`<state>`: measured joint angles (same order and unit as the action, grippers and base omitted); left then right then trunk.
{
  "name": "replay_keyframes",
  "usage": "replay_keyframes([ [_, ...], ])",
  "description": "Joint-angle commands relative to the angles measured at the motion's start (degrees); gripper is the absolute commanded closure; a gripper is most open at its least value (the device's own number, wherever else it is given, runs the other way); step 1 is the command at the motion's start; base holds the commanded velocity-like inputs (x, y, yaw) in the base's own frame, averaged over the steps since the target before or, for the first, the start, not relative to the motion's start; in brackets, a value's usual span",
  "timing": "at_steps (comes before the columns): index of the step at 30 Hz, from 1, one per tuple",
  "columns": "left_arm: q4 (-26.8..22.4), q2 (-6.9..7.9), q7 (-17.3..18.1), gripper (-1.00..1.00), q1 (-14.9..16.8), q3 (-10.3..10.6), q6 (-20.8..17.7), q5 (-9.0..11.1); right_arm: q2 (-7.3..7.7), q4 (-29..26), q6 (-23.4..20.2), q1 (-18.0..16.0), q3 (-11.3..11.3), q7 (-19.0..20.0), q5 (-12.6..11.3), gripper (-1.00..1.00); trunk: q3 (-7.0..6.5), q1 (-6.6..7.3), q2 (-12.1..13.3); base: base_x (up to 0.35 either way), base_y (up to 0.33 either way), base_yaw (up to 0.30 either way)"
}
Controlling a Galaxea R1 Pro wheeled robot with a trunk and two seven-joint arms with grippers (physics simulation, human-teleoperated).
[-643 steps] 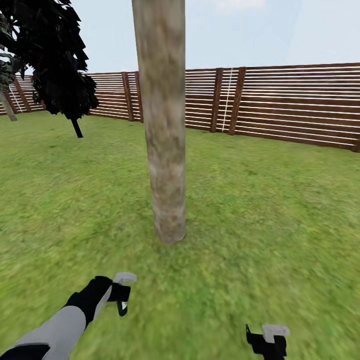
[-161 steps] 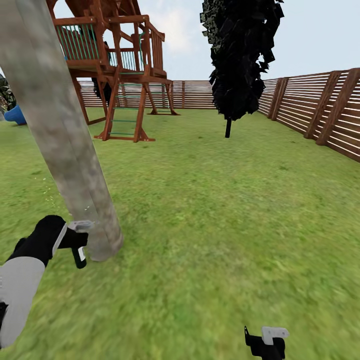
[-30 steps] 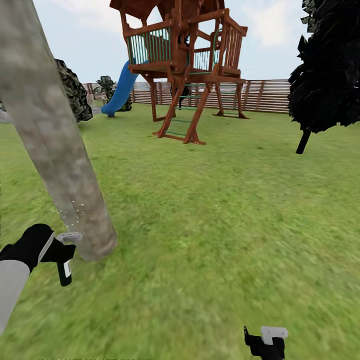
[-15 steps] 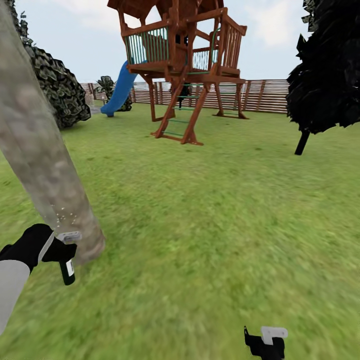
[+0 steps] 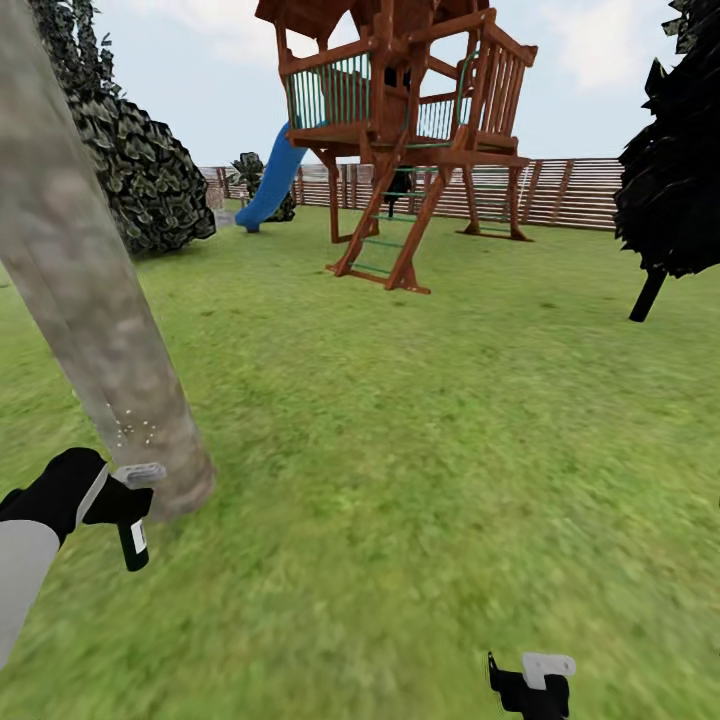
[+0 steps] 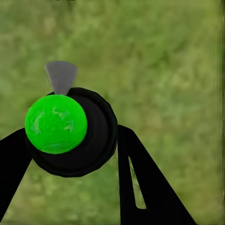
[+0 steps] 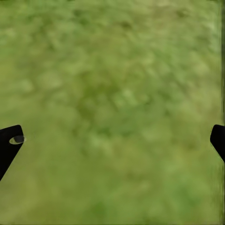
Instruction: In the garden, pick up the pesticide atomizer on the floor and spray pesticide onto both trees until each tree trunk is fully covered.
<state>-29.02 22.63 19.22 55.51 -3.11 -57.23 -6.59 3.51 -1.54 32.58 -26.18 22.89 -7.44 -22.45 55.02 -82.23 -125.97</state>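
On the atomizer (image 5: 133, 537) we can make out one small white label on its dark body, too small and blurred to read; we find no other writing or brand mark.

Our left arm (image 5: 25, 575) comes in from the lower left of the head view, grey forearm leading to a black wrist, with the left claw (image 5: 118, 500) clenched around the atomizer just beside the base of the tree trunk (image 5: 95, 300). The bottle hangs below the claw, roughly upright, over the lawn (image 5: 420, 450). In the left wrist view the atomizer (image 6: 70, 131) shows end-on as a black round body with a bright green cap and a grey nozzle tip, set between the two black fingers (image 6: 140, 183) of the claw, grass beneath.

A thin scatter of whitish pesticide (image 5: 132, 430) specks sits against the lower trunk, just above the claw. The trunk is thick, mottled grey-brown, and slants up toward the top left of the head view.

Our right claw (image 5: 530, 685) is low at the bottom edge of the head view, well apart from the trunk. In the right wrist view its fingertips (image 7: 9, 145) stand far apart, released, with only grass between them.

Beyond stand a wooden play tower (image 5: 400, 130) with a blue slide (image 5: 270, 185), a slatted fence (image 5: 590, 190) and dark trees (image 5: 675, 180).
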Motion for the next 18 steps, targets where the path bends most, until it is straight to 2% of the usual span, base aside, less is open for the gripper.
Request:
replay_keyframes([
  [1, -0.1, -0.04, 0.5, 1.00, 0.0, -0.3, -0.3, -0.6, 0.00, 0.0, 0.0, 0.0, 0.5, -0.3, -0.2, -1.00, 0.05, 0.00, 0.0, 0.106, -0.272, 0.006],
  [6, -0.1, -0.04, 0.4, 1.00, 0.0, -0.3, -0.3, -0.7, 0.00, 0.0, 0.0, 0.0, 0.5, -0.3, -0.2, -1.00, 0.05, 0.00, 0.0, 0.106, -0.273, 0.003],
  [11, 0.6, 0.38, -1.4, 1.00, 0.0, -0.2, -0.2, -0.8, 0.00, 0.0, 0.0, 0.0, 0.5, -0.3, -0.2, -1.00, 0.05, 0.00, 0.0, 0.110, -0.273, 0.254],
  [18, 0.6, 0.24, -1.7, 1.00, -0.1, -0.2, -0.3, -0.8, 0.00, 0.0, 0.0, 0.0, 0.5, -0.3, -0.2, -1.00, 0.05, 0.00, 0.0, 0.199, -0.222, 0.277],
])
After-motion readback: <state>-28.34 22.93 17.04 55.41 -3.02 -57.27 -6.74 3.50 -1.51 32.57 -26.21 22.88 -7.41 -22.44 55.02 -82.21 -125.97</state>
